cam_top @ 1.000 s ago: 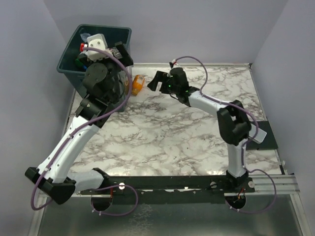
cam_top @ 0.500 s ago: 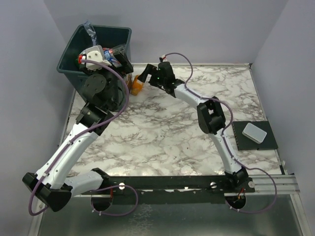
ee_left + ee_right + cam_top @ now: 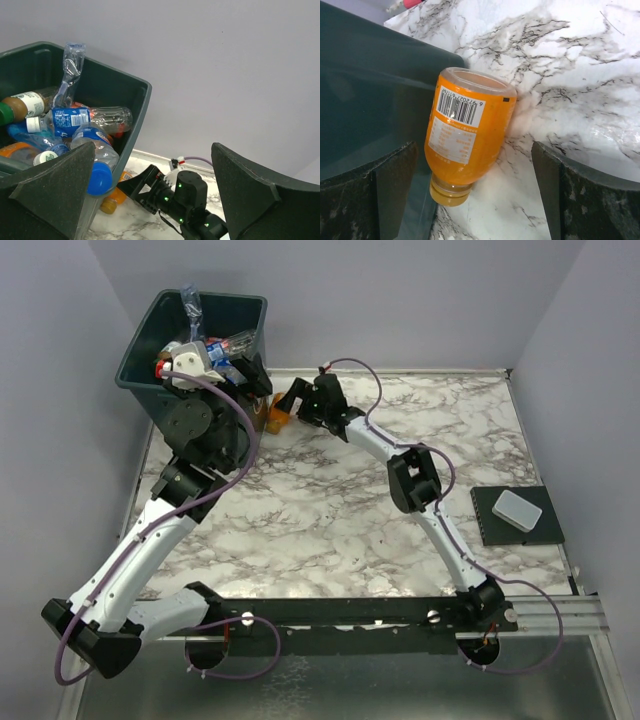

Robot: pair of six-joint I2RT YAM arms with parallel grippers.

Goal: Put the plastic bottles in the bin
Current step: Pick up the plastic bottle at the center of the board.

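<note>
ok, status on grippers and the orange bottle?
Left gripper open, empty, at bin rim. Right gripper open, facing orange bottle. Bottle on table beside bin wall, ungripped.

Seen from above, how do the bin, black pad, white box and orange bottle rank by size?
1. bin
2. black pad
3. white box and orange bottle: about alike; the bottle is partly hidden.

This is a robotics lab test cell, not a home. Plain pale-violet walls (image 3: pixel 400 290) box in a marble-patterned counter (image 3: pixel 330 520). A left arm (image 3: pixel 140 545) and a right arm (image 3: pixel 450 540) are bolted to a black rail (image 3: pixel 350 612). Purple cables (image 3: pixel 57 660) hang loose beside aluminium framing (image 3: pixel 560 612).
</note>
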